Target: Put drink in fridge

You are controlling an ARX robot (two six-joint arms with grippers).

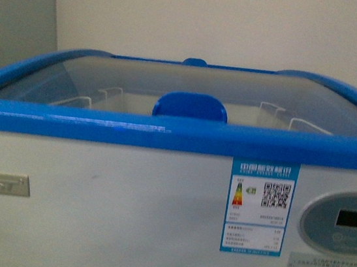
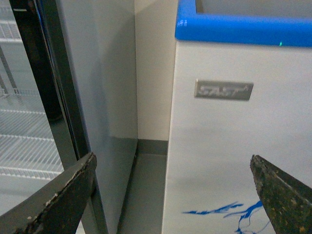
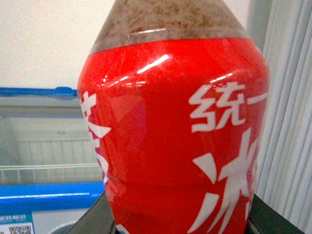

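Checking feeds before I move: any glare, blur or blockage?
Front view: soft focus, a pale glare streak on the blue rim of the chest freezer. Right wrist view: the red-labelled bottle fills the frame, with streaky highlights. Left wrist view: evenly lit.

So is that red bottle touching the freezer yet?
Apart. The right wrist view shows the drink close up, with the fridge well behind it; the front view of the fridge shows no drink.
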